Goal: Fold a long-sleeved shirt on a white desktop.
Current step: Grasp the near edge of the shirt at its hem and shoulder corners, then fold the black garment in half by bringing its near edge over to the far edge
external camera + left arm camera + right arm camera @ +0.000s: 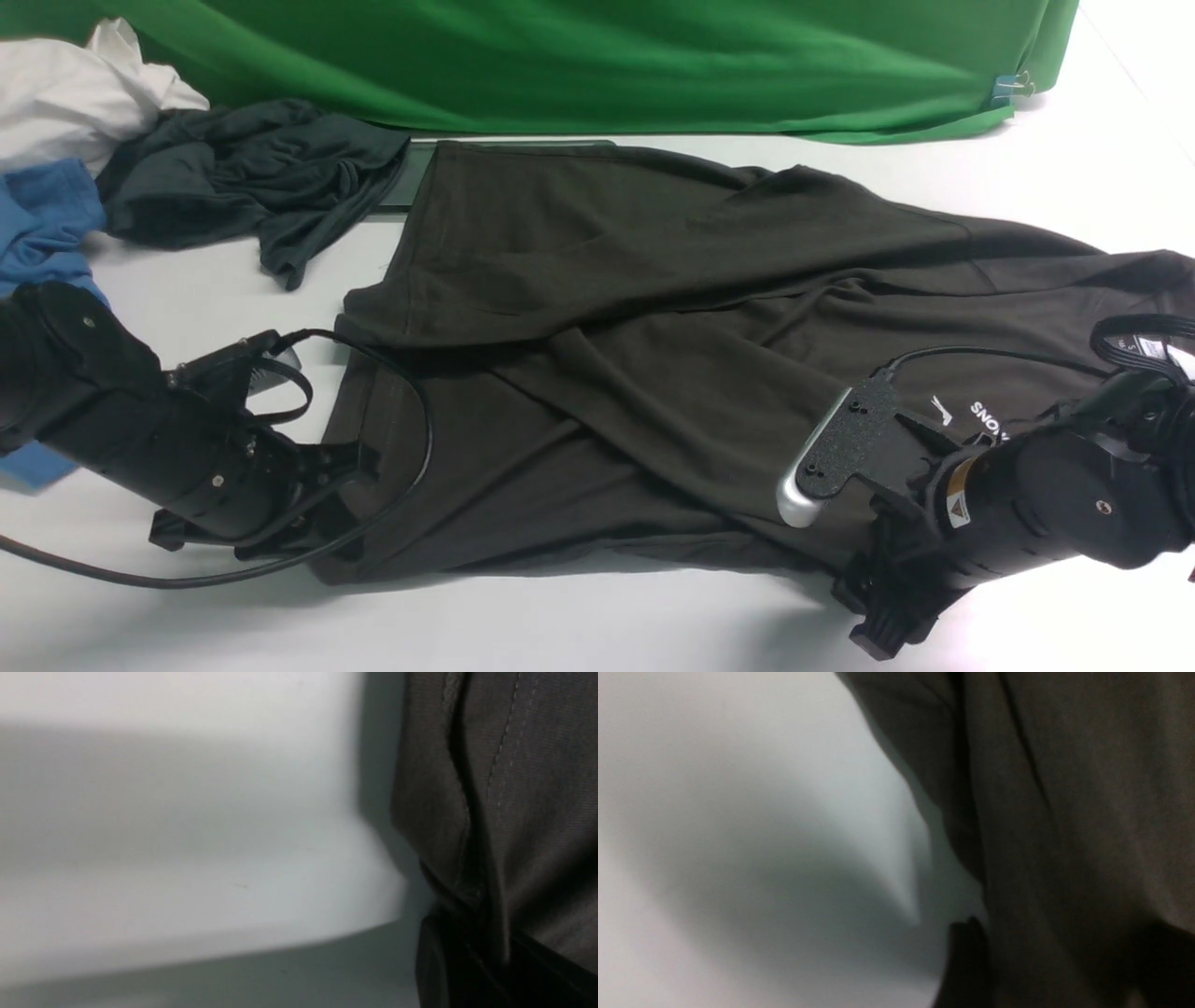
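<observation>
Nearest the robot, a bare strip of the white counter point(560, 625) runs along the front, and both arms reach down to it at the near edge of the long-sleeved shirt point(653, 308). The left claw point(350, 471) sits at the shirt's near-left corner, pressed together. In the blurred left wrist view the stitched hem point(504, 788) runs down into the dark fingers, so it appears to be pinching that edge. The right claw point(887, 611) is low at the near-right edge, below the white chest lettering. It is spread and not yet pinching cloth.

The shirt lies spread across the middle of the counter, dark and rumpled, with a sleeve folded diagonally over the body. It is soft, limp knit, likely light but prone to sagging and dragging. It is best taken by doubled edges such as the hem corners or shoulder seams, lifting both sides together.

Farther back on the left lie a charcoal garment point(252, 177), a blue garment point(47, 224) and white cloth point(65, 93). A green backdrop point(607, 56) hangs behind.
</observation>
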`<state>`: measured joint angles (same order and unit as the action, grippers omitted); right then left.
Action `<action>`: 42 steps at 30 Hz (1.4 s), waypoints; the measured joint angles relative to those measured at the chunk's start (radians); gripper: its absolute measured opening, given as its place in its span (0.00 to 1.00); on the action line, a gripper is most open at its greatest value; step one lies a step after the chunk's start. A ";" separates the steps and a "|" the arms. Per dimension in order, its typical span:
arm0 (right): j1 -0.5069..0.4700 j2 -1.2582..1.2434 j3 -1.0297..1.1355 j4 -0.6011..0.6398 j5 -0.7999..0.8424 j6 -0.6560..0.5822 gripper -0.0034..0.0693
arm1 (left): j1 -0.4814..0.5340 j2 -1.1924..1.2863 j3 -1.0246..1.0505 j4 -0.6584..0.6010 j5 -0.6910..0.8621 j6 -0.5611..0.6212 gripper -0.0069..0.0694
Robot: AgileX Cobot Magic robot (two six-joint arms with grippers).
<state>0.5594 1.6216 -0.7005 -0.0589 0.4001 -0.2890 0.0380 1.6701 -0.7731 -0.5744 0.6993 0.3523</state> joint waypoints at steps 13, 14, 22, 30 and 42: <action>0.001 -0.023 -0.030 -0.025 0.162 0.020 0.16 | 0.000 -0.074 -0.057 0.094 0.046 -0.052 0.14; 0.001 -0.046 -0.030 -0.023 0.188 0.019 0.16 | 0.000 -0.096 -0.058 0.110 0.056 -0.069 0.14; 0.002 -0.268 -0.030 0.043 0.342 -0.008 0.13 | -0.002 -0.273 -0.049 0.199 0.120 -0.165 0.14; 0.002 -0.430 -0.030 0.193 0.515 -0.081 0.13 | -0.002 -0.467 -0.006 0.217 0.169 -0.179 0.14; -0.025 -0.321 -0.340 0.059 0.564 -0.079 0.13 | -0.003 -0.358 -0.167 0.221 0.041 -0.164 0.14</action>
<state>0.5347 1.3002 -1.0406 0.0000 0.9643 -0.3682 0.0348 1.3117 -0.9400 -0.3537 0.7405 0.1888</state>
